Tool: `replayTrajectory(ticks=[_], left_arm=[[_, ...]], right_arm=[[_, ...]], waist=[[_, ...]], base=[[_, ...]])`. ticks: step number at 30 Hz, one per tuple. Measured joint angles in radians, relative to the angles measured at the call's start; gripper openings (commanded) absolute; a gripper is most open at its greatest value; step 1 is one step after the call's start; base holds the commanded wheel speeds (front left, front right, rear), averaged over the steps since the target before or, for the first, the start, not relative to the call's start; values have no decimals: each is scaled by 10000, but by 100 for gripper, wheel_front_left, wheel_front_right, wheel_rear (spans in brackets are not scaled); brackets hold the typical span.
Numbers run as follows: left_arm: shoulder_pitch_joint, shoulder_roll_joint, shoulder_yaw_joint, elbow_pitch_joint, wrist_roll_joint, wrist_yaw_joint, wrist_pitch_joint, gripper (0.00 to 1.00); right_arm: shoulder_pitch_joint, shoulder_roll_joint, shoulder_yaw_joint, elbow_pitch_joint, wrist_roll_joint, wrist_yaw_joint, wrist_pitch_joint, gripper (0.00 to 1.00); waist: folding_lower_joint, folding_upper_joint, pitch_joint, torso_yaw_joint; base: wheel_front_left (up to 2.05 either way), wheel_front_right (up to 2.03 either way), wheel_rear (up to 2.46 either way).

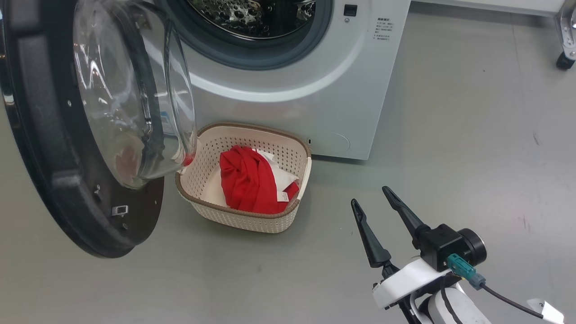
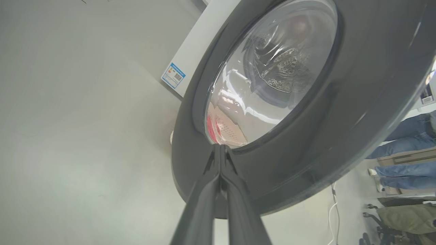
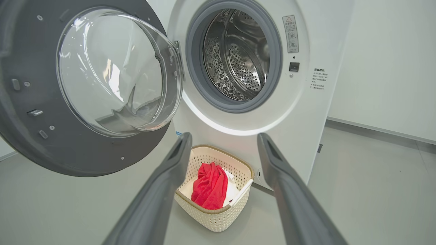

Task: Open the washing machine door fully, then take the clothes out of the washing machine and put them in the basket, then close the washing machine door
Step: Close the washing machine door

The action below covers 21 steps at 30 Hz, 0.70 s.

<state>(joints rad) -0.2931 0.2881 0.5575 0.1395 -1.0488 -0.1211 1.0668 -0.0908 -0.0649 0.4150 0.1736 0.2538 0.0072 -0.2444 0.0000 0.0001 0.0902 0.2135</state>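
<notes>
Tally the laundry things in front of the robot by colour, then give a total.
White: 1, washing machine
Black: 1, washing machine door
Cream: 1, basket
Red, with a white part: 1, clothes
Total: 4

washing machine door [image 1: 130,99] open, perhaps fully | red clothes [image 1: 252,180] heaped in cream basket [image 1: 252,222]

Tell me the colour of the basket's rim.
The basket rim is brown with a woven look; it shows best in the head view.
</notes>
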Motion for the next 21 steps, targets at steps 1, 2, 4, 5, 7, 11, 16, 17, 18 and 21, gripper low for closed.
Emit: replayTrajectory(ticks=[1,2,4,5,7,11,16,17,18,21], left_arm=[[306,130,-165,-286,268,0,-268,0],[568,207,-288,-543,439,0,-571,0],[1051,303,-546,-1060,704,0,-1126,0],[1231,324,-662,-1264,817,0,-1409,0],[1581,359,-961,-1691,1016,0,-2071,0],[2285,362,-1674,-2167,1766,0,-3545,0],[3343,303,-2332,-2196,2554,-2,-5246,0],[3448,272,-2414,-2171,2736,-2,-5590,0],[3549,259,-2479,-2151,2880,-2,-5958,0],[3818,265,-2754,-2096,3312,-4,-6949,0]], right_arm=[[9,4,6,0,4,0,0,100],[18,6,13,0,15,0,0,100],[39,12,65,-2,15,0,0,100],[58,21,75,-4,15,0,-2,100],[131,27,88,-6,29,0,-2,100],[200,27,27,-2,96,-23,-2,100],[202,33,90,0,96,-21,-2,100],[202,35,92,0,96,-21,-2,100],[202,35,92,0,96,-21,-2,100],[201,36,105,44,96,-6,-2,100]], waist=[[0,0,-33,10],[0,0,-61,18],[0,0,-108,22],[0,0,-115,18],[0,0,-125,13],[0,0,-170,37],[0,0,-231,40],[0,0,-245,38],[0,0,-261,34],[0,0,-326,17]], base=[[0,0,0],[0,0,0],[0,0,0],[0,0,0],[0,0,0],[0,0,0],[0,0,0],[0,0,0],[0,0,0],[0,0,0]])
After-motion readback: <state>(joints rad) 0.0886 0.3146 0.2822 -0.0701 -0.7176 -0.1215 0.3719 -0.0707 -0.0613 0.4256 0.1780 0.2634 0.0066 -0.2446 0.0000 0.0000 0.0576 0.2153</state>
